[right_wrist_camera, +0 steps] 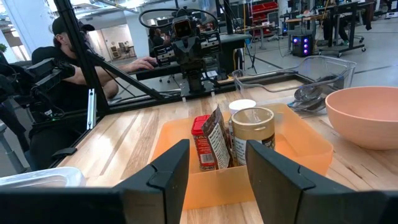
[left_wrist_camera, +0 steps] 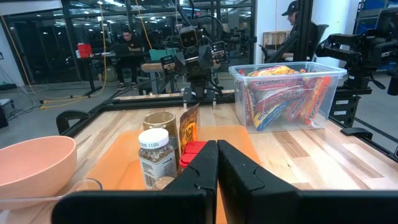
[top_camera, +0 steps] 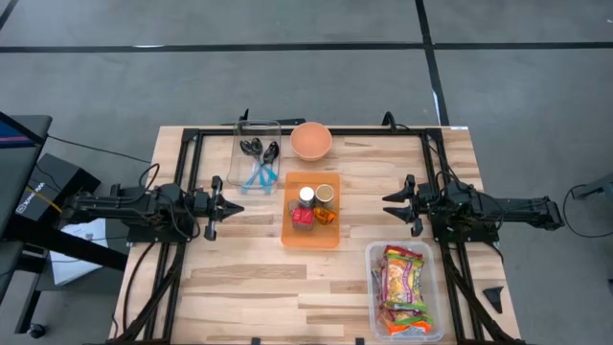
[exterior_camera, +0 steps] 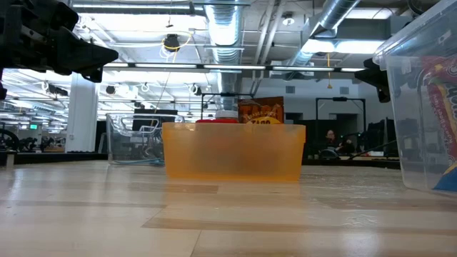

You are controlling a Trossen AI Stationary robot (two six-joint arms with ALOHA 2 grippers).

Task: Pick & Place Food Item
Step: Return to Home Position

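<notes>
at the tips of the left gripper (left_wrist_camera: 217,144) the two dark fingers are pressed together with nothing between them. at the right gripper (right_wrist_camera: 217,149) the fingers stand apart, and they hold nothing either. both grippers hover above the wood at opposite sides of the table (top_camera: 239,287), pointing inward at each other.

between them, well apart from either, sits the orange bin (top_camera: 311,238). at its far end a white-lidded jar (top_camera: 306,195) and a tan-lidded jar (top_camera: 326,193) stand side by side. a red container (top_camera: 303,218) and the orange seasoning pack (top_camera: 327,217) are just in front of them.

beyond the orange bin's far left corner is the transparent bin (top_camera: 259,123), where the blue spoons (top_camera: 257,176) lie crossed. dark rounded shapes (top_camera: 251,147) lie just past them (whether these belong to the same spoons i cannot tell). a pink bowl (top_camera: 311,140) rests on the table just beside that bin, to its right.

near the front right corner, on the near side of the right gripper, a clear tub (top_camera: 370,287) is packed with bright snack packs (top_camera: 405,287).

a person in a dark cap (right_wrist_camera: 68,68) sits in the room behind the table.
</notes>
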